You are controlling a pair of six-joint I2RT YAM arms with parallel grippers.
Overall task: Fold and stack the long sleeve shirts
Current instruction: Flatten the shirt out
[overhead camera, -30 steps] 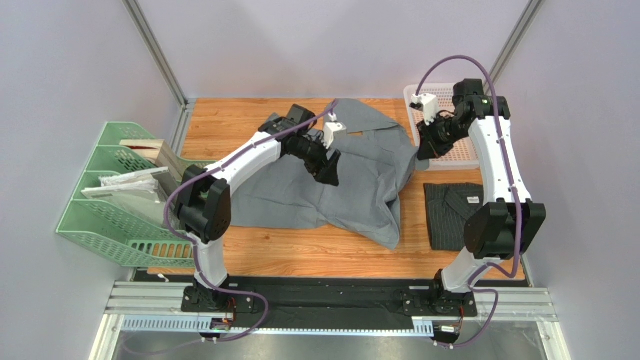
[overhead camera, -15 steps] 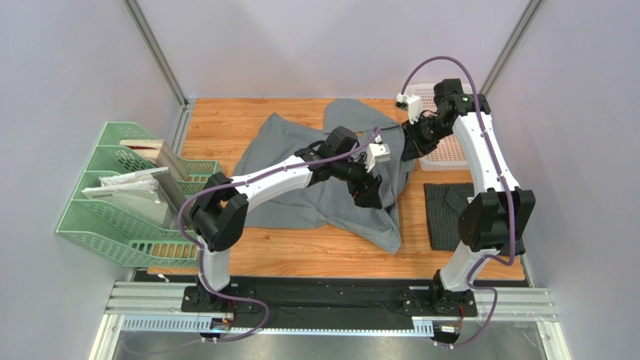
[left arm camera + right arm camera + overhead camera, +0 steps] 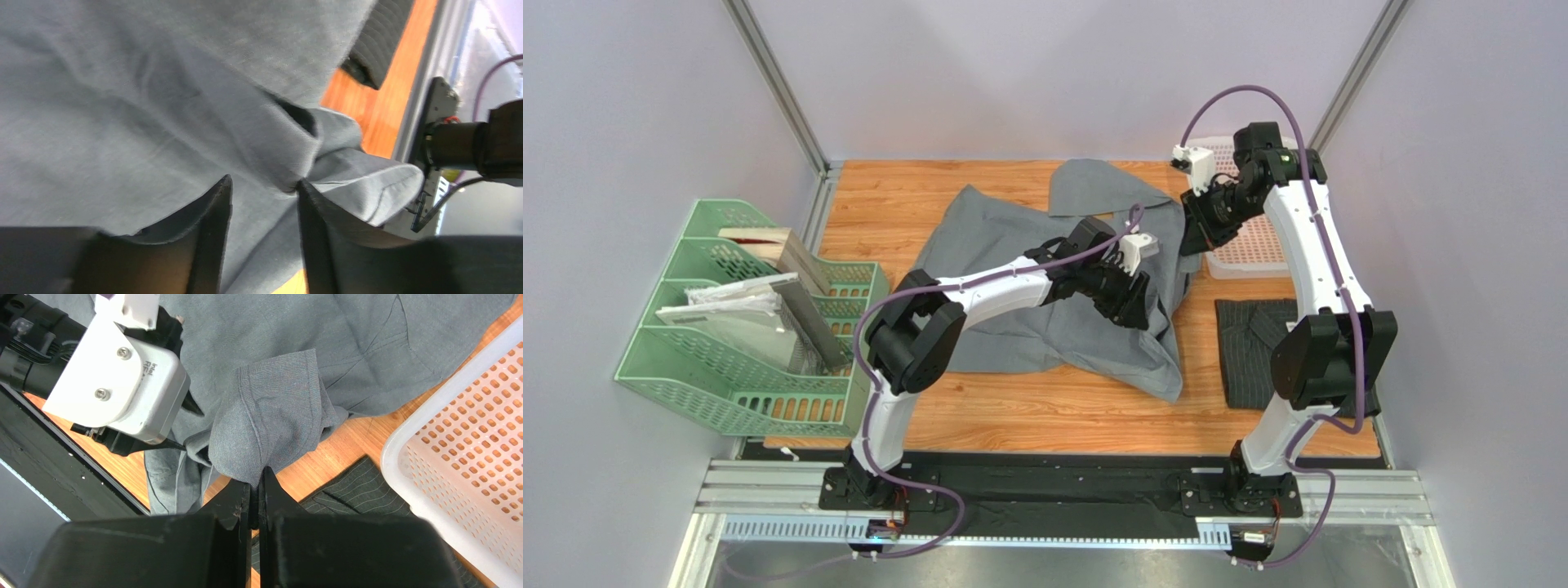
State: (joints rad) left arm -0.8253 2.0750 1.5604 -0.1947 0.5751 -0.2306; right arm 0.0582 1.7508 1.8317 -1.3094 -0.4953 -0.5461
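Observation:
The mid-grey shirt (image 3: 1014, 294) lies spread and rumpled across the middle of the wooden table. My right gripper (image 3: 1193, 240) is shut on a sleeve end of it (image 3: 270, 429) and holds that part up above the table's right side. My left gripper (image 3: 1133, 306) hovers low over the shirt's right part with its jaws open; grey cloth (image 3: 184, 122) fills the gap, and one fingertip (image 3: 304, 187) touches a fold. The charcoal pinstriped shirt (image 3: 1259, 349) lies folded at the right front and also shows in the right wrist view (image 3: 362, 490) and the left wrist view (image 3: 380, 37).
A white mesh basket (image 3: 1259, 260) stands at the back right, close to my right gripper, and shows in the right wrist view (image 3: 460, 465). A green file rack (image 3: 732, 343) holding papers and boards stands at the table's left edge. Grey walls enclose the table.
My left arm has swept right across the grey shirt to its right part. My right gripper has moved left and inward with the sleeve end, and the shirt's right side has bunched.

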